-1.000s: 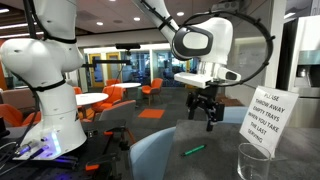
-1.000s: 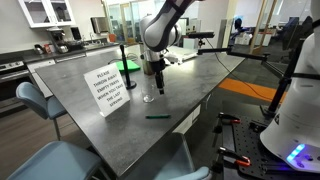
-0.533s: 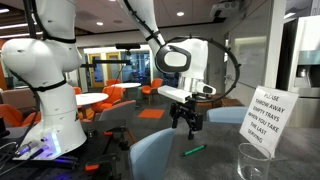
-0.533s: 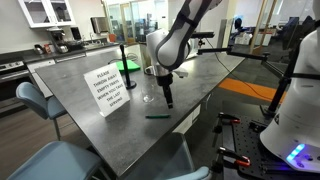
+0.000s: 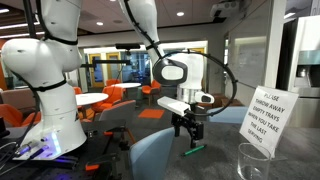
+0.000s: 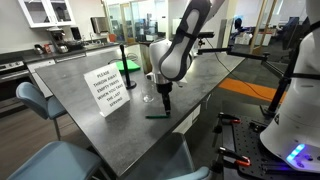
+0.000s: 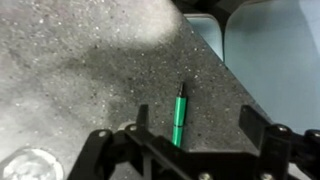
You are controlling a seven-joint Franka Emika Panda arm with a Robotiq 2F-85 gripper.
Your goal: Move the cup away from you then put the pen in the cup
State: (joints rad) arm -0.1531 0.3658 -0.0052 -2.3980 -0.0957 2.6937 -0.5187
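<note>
Down toward the table [image 6: 110, 128] the arm [image 5: 172, 70] has swung over the last second, and the gripper [image 5: 187, 128] now hangs low above the surface. Well off to one side of the fingers, the cup [image 5: 253, 160] stands upright near the white sign [image 5: 262, 115]. In the wrist view the fingers [image 7: 142, 118] are spread wide, holding nothing. The green pen [image 7: 179, 115] lies flat between them, untouched. Shifting the cup looks finished; grasping the pen and dropping it in remain.
</note>
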